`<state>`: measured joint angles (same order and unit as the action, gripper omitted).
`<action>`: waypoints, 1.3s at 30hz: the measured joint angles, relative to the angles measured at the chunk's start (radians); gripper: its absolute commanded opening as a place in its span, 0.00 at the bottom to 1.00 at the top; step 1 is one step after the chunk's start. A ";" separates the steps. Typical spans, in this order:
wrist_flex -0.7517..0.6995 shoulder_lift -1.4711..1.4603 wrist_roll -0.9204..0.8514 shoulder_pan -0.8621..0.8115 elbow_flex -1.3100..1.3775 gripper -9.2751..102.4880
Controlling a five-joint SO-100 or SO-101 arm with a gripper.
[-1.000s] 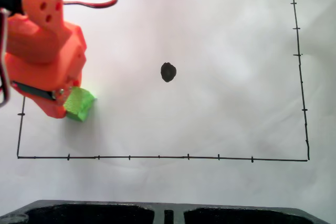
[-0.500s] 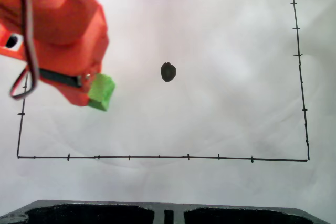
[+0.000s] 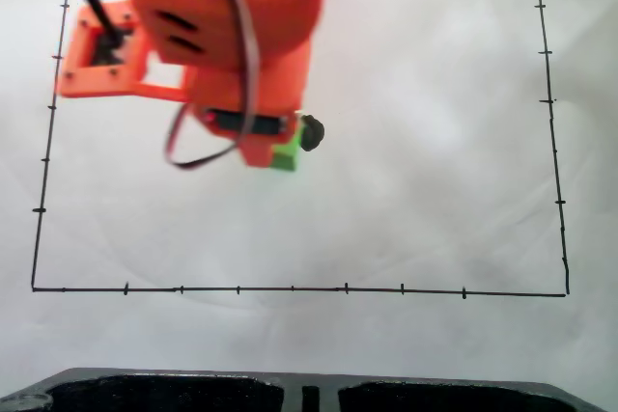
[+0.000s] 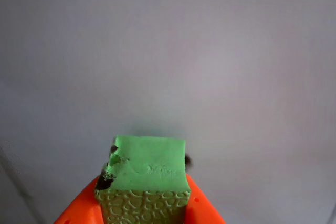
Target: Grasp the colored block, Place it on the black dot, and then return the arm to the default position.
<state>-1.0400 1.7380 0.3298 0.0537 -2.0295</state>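
Colored block (image 4: 149, 169) square-on in gripper (image 4: 144, 203)

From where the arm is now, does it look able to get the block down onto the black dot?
Probably yes. The jaws hold the green block and the arm hangs right beside the black dot, whose edge peeks out past the block. Bare white paper surrounds it.

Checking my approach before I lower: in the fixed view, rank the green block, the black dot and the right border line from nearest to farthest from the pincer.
1. Green block: held in the pincer itself.
2. Black dot: just right of the block, partly hidden by the arm.
3. Right border line: far across the paper, at the right edge.
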 measured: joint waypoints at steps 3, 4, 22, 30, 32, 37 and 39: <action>0.006 0.000 0.018 0.011 -0.003 0.17; 0.009 0.000 0.025 0.011 -0.008 0.17; 0.072 -0.008 0.029 0.006 -0.091 0.17; 0.064 -0.018 0.020 0.018 -0.089 0.22; 0.055 -0.018 0.028 0.035 -0.089 0.25; 0.018 -0.021 0.011 0.044 -0.091 0.32; 0.012 -0.020 0.011 0.044 -0.092 0.38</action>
<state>-1.0278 1.7181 0.3405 0.0982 -2.1215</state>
